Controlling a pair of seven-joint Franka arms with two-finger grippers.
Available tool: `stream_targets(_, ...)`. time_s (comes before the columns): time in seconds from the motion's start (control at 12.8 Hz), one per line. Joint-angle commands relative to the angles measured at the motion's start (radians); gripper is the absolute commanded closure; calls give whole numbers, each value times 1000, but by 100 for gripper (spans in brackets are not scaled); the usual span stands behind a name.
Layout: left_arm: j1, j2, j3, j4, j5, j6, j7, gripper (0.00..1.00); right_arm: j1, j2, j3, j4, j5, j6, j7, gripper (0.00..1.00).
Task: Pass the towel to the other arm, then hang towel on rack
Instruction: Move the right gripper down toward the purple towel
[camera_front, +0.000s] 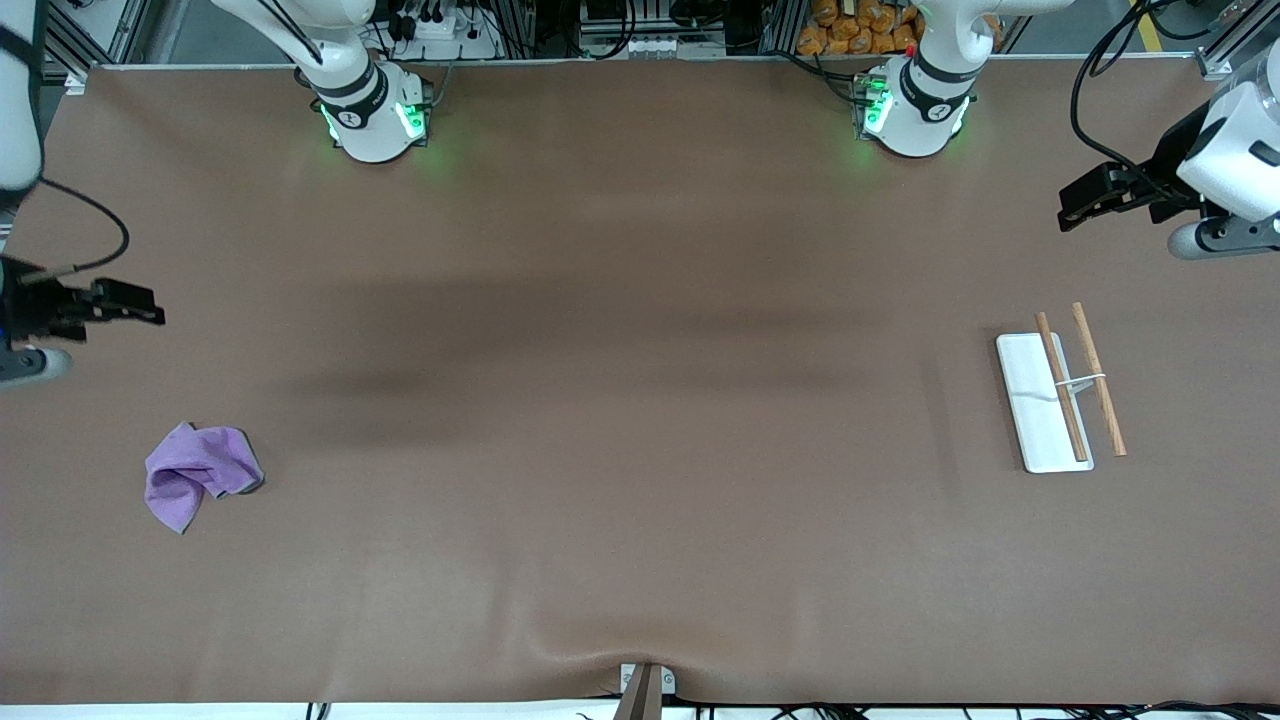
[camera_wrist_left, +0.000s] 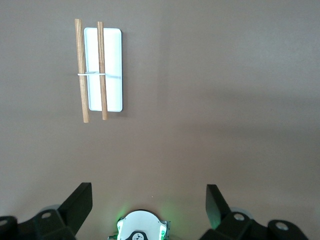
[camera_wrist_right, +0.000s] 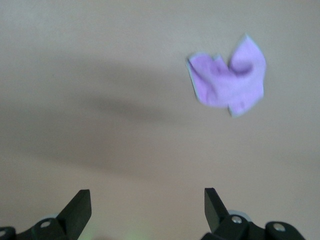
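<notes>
Your towel lies crumpled on the table, lilac side up, toward the right arm's end and nearer the front-camera edge than the middle of the surface. Nothing touches it. In the right wrist view the towel shows as a rumpled patch with a pale edge, lying clear of the fingers.

Your right gripper hangs over the table at the right arm's end, above bare surface, with the towel on the table closer to the front-camera edge than the spot beneath it. Its jaws stand wide apart and hold nothing; the right wrist view shows the right gripper with both dark fingers spread and only table between them.

Your rack stands toward the left arm's end of the table, well apart from the towel. Its white base plate lies flat, with two thin wooden rods running parallel above it, joined by a white bracket; one rod sits over the plate, the other just off its edge. The left wrist view shows the rack bare.

Your left gripper hangs over the table's left-arm end, near the edge where the bases stand. Its jaws are also spread and empty, as seen around the left gripper in the left wrist view.
</notes>
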Motion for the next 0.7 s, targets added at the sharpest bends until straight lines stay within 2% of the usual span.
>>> stream_targets(0.0,10,6,2,-1,-20,20,4,0,-21,62,10,20,-16,68,-252,0)
stream_targets(0.31,11,14,2,2,-43,26,2,0,-29,182,10,25,-15,150,-606,0)
stream_targets(0.62,8,17,2,-9,-59,48,-3,0,-84,298,14,25,2,360,-884,0)
